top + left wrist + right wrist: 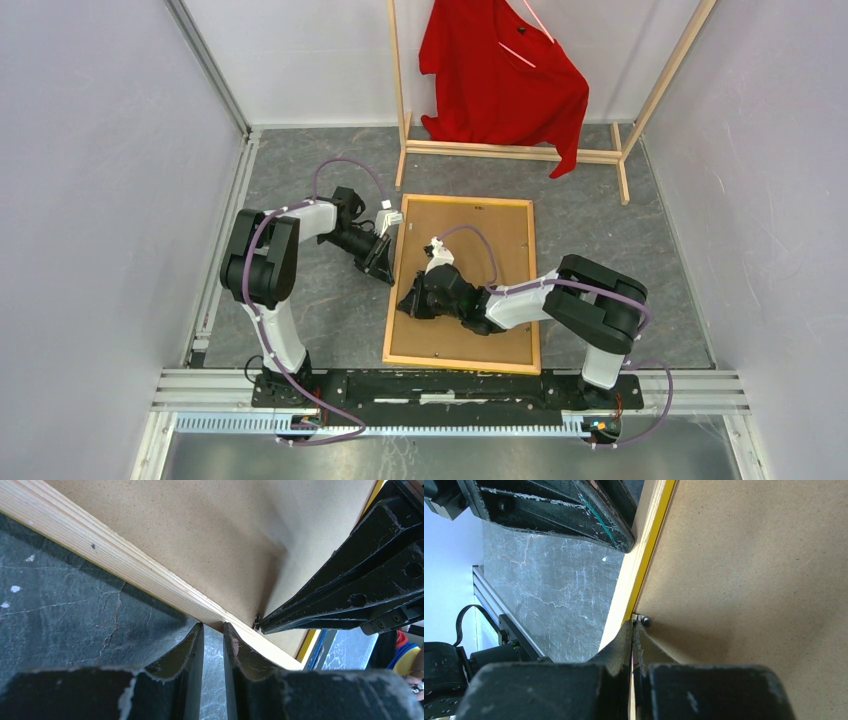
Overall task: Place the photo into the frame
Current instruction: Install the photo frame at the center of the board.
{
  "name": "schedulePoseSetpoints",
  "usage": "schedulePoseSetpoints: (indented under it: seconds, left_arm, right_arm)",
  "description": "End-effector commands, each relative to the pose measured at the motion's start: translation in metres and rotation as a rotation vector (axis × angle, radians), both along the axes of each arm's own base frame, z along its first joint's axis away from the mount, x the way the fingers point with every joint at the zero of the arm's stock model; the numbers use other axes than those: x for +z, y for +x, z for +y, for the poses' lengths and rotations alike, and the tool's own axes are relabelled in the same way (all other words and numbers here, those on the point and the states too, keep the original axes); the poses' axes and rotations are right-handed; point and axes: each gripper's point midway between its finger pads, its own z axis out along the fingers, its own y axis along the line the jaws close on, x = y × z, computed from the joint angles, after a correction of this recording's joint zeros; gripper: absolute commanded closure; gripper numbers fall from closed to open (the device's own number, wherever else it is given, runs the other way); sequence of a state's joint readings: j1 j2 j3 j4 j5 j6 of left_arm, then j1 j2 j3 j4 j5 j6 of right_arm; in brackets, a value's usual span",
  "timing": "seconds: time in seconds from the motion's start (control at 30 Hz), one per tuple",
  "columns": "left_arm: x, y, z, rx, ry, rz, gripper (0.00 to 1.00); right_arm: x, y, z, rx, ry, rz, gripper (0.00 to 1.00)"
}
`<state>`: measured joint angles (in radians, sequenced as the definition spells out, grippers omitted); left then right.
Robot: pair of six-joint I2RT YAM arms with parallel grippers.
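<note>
A large thin rectangular picture frame with a light wood rim is laid face down on the grey worktop. Its long axis runs from near to far, with the far end tipped slightly to the right. A plain brown backing board is seen inside the rim, and a strip of bright yellow is visible along the rim's inner edge in the right wrist view.

The left gripper is placed at the frame's left rim, about midway along. Its fingers are parted by a narrow gap in which only worktop is seen, and their tips are set against the wood.

The right gripper is held over the board at the same rim, slightly nearer. Its fingers are pressed together, with their tips at a small metal tab.
</note>
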<state>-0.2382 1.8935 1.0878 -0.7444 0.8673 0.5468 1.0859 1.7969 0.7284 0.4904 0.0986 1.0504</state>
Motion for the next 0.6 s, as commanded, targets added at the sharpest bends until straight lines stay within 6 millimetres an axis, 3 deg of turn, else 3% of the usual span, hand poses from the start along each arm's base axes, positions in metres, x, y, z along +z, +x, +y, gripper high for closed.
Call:
schedulePoseSetpoints:
  seconds: [0.0, 0.17, 0.3, 0.43, 0.57]
  left_arm:
    - [-0.007, 0.0, 0.004, -0.026, 0.042, -0.045, 0.73]
    - [-0.006, 0.0, 0.004, -0.026, 0.043, -0.047, 0.73]
    - [0.005, 0.004, 0.004, -0.023, 0.03, -0.051, 0.73]
    - [0.028, 0.029, 0.009, 0.023, 0.006, -0.09, 0.71]
    - [0.045, 0.063, 0.002, 0.09, -0.025, -0.115, 0.63]
  right_arm:
    - [-0.003, 0.016, -0.001, -0.04, -0.025, -0.031, 1.0]
    - [0.008, 0.018, 0.001, -0.03, -0.007, -0.056, 1.0]
    - [0.04, 0.027, -0.006, -0.015, 0.051, -0.114, 1.0]
    - [0.075, 0.038, -0.024, -0.007, 0.125, -0.168, 0.96]
    - [0.096, 0.066, -0.045, -0.032, 0.112, -0.238, 0.79]
